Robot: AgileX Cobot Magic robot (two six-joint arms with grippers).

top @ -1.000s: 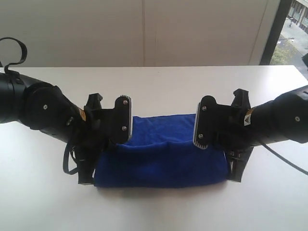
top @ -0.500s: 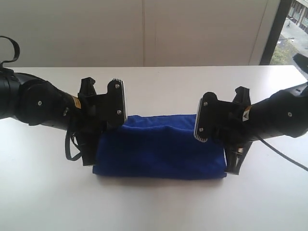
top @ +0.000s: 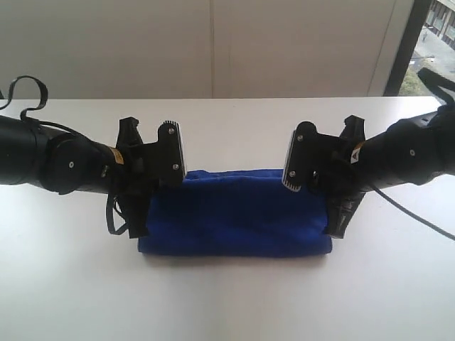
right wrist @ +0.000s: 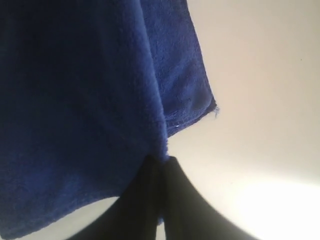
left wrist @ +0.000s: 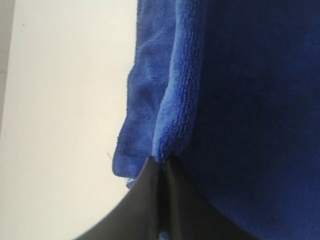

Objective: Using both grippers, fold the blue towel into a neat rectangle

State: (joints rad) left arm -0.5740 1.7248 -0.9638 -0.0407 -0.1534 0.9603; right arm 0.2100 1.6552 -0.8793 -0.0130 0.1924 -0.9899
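towel: blue towel (top: 234, 217) lies mid worktop (top: 234, 298) as a wide band, doubled over, two layers visible at each end
left claw (left wrist: 161, 172): pinched tight on the upper layer's edge at the towel's left end, tips well above the worktop
right claw (right wrist: 162, 165): same at the right end, tips closed on the cloth edge
done: one lengthwise fold begun, upper layer still held up, lower layer peeks out at both ends
to do: lay the fold down, release both ends, likely a crosswise fold, then square the corners
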